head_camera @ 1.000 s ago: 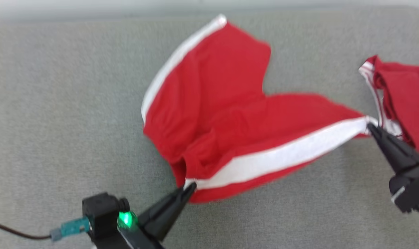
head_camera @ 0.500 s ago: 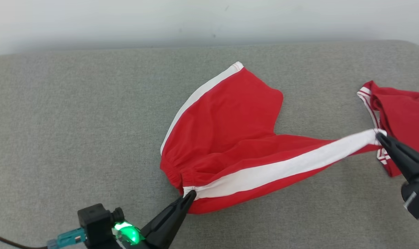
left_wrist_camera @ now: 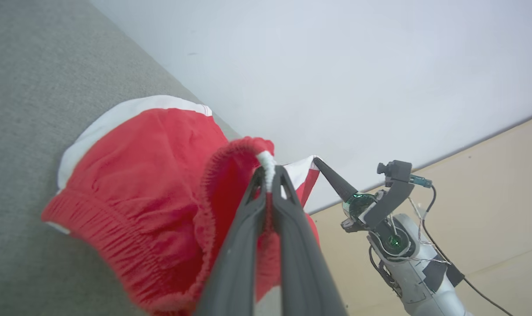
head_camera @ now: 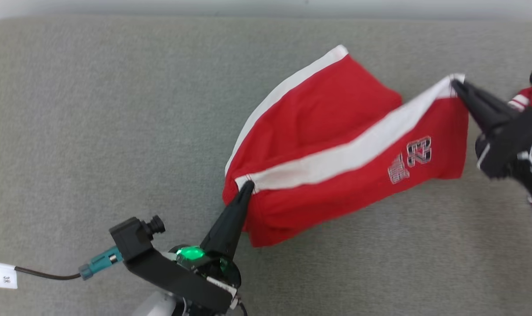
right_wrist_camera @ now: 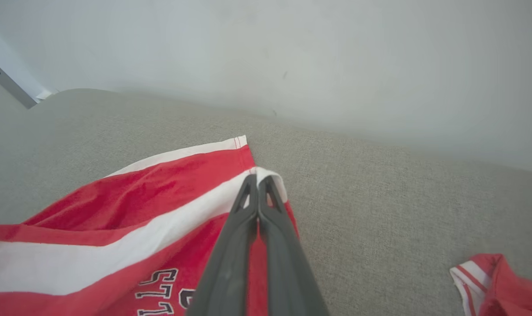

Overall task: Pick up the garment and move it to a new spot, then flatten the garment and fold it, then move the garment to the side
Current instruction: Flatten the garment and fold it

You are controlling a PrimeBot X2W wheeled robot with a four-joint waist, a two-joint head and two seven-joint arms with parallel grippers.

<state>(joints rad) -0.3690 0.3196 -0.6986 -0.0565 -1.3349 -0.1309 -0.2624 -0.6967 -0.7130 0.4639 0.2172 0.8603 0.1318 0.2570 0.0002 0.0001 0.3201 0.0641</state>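
Grey woven upholstery (head_camera: 94,131) across the whole work area, backed by a plain pale wall (left_wrist_camera: 336,66), with tan floor (left_wrist_camera: 502,184) beyond in the left wrist view. At far left, a dark cable (head_camera: 42,275) carrying a white tag (head_camera: 5,275), running to the camera bracket (head_camera: 136,237) on the left wrist. Next along, left gripper (head_camera: 247,184), fingers pressed together on the gathered waistband end of the red shorts (head_camera: 327,105), right where the white side stripe (head_camera: 336,160) begins. Shorts at centre-right of the upholstery, pulled taut along that stripe between the two grippers. Near leg hanging as a red panel, with white-outlined number and lettering (head_camera: 410,160) close to the hem. Far leg spread behind on the upholstery, with its own white stripe along the outer edge. At the hem end of the taut stripe, right gripper (head_camera: 455,81), clamped tight on the white corner. Just past it at the right edge, a second red garment (right_wrist_camera: 498,285) with white trim, crumpled on the upholstery.
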